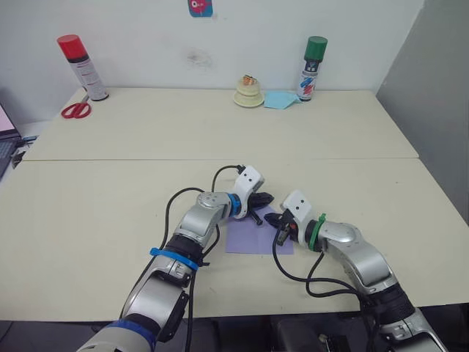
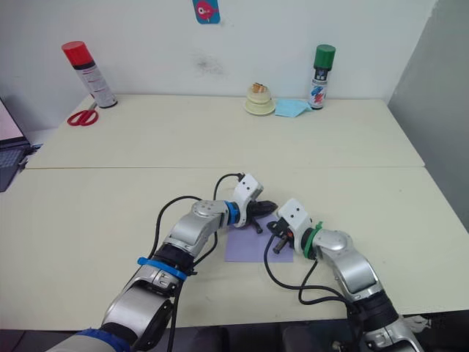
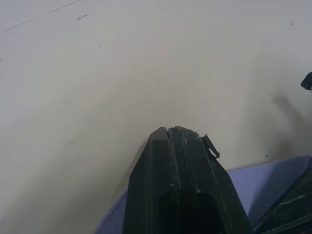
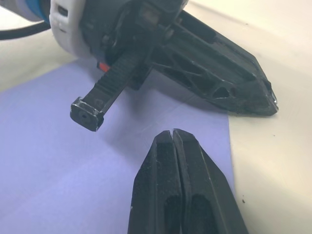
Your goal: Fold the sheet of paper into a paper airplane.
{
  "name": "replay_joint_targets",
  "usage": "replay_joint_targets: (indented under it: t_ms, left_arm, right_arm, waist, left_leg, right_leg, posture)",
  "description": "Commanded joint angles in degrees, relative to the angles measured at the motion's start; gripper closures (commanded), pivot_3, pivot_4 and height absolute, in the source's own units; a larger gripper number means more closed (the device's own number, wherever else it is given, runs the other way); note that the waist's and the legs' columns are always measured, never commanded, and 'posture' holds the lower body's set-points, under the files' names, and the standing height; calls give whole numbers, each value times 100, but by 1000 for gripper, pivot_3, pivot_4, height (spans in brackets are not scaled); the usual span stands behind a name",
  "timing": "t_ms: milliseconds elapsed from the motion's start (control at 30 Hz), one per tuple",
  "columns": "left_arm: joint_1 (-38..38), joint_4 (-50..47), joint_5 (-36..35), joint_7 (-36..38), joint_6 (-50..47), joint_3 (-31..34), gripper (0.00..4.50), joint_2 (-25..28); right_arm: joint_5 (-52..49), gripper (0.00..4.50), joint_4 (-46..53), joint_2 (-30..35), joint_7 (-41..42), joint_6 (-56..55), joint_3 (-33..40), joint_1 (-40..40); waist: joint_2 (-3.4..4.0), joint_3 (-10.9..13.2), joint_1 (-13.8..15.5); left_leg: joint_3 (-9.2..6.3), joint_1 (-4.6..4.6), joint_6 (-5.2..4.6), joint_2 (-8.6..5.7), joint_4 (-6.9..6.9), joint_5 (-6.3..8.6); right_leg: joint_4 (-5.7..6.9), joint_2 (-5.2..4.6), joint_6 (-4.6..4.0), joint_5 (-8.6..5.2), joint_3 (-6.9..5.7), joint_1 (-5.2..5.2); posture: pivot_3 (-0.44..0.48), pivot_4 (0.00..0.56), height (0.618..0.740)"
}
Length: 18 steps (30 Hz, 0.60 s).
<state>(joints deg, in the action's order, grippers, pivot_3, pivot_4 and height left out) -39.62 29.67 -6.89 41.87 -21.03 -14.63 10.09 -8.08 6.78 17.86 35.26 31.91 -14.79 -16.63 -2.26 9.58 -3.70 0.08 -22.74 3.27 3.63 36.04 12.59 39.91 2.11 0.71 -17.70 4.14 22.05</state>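
Paper (image 1: 249,239) is lying flat on the near table (image 1: 110,213), right between your two grippers. From the head cameras you only get the rough layout: left gripper (image 1: 262,199) at the sheet's far edge, right gripper (image 1: 282,236) over its right edge. The wrist cams give you the detail. On the right wrist cam its fingers (image 4: 181,190) are pressed together with nothing in them, just above the sheet, and you can see a faint crease. Left wrist cam shows its fingers (image 3: 183,180) closed too, tip pointing past the paper's edge over bare table.
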Motion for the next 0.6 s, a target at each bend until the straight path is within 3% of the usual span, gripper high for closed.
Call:
replay_joint_targets:
  t_ms: [33,300,600]
  left_arm:
    - [234,221,330,-295,-33,55,4500,251]
    - [350,196,413,-341,62,-3,4500,245]
    - [245,374,409,-367,182,-18,4500,185]
  right_arm:
    - [-285,4470,-102,-323,-271,138,342,47]
    - [-310,4470,-395,-356,-515,351,732,-18]
    - [-363,4470,-134,246,-432,763,771,362]
  waist:
    - [0,0,-25]
    - [1,0,-50]
    - [0,-9,-39]
  left_leg:
    - [0,2,0,0,0,0]
    - [1,4,0,-1,-1,0]
    - [0,3,0,-4,0,0]
  right_leg:
    - [2,2,1,0,0,0]
    - [1,5,2,3,1,0]
    - [-6,3,2,3,2,-5]
  posture:
    - [0,150,737]
    - [0,150,737]
    - [0,150,737]
